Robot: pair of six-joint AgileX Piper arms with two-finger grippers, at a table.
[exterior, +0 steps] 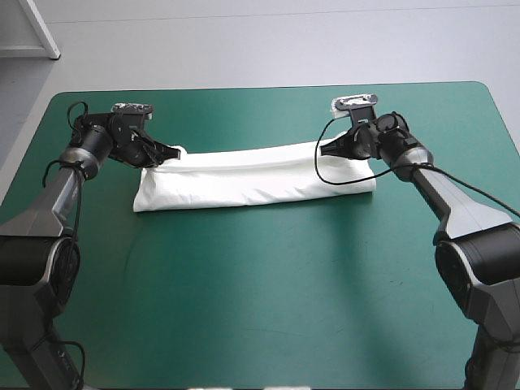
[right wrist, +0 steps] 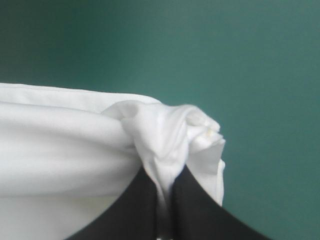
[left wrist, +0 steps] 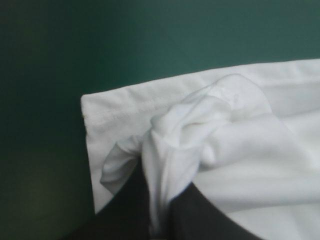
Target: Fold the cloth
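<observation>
On the far half of a table [exterior: 260,317] under a teal-green cover, one white T-shirt [exterior: 252,177] lies between two robot arms, one gripper at each of its ends. The left gripper [exterior: 174,153] is clamped on the garment's left end and the right gripper [exterior: 323,148] on its right end, both at the edge that faces the table's far side. The left wrist view shows that arm's two black fingers [left wrist: 131,205] all but together, a bunched twist of white fabric pinched between them and rising ahead of the tips. The right wrist view shows the same at the other end: its black fingers [right wrist: 192,207] meet in a narrow arch with a knot of cloth squeezed in the gap. The T-shirt is one long, narrow folded band, running from left to right across the table and resting on the cover along its near edge. It is doubled in layers, with a soft crease along its length and small wrinkles gathered where the grippers grip it. A stitched hem shows at the corner of the left end, lying flat on the cover just beside the left gripper. The right end is squared off, its layers stacked one over another. The cover is smooth and plain around the garment, with a broad bare stretch between it and the table's near edge. Beyond the far edge lies a pale grey floor [exterior: 284,41].
</observation>
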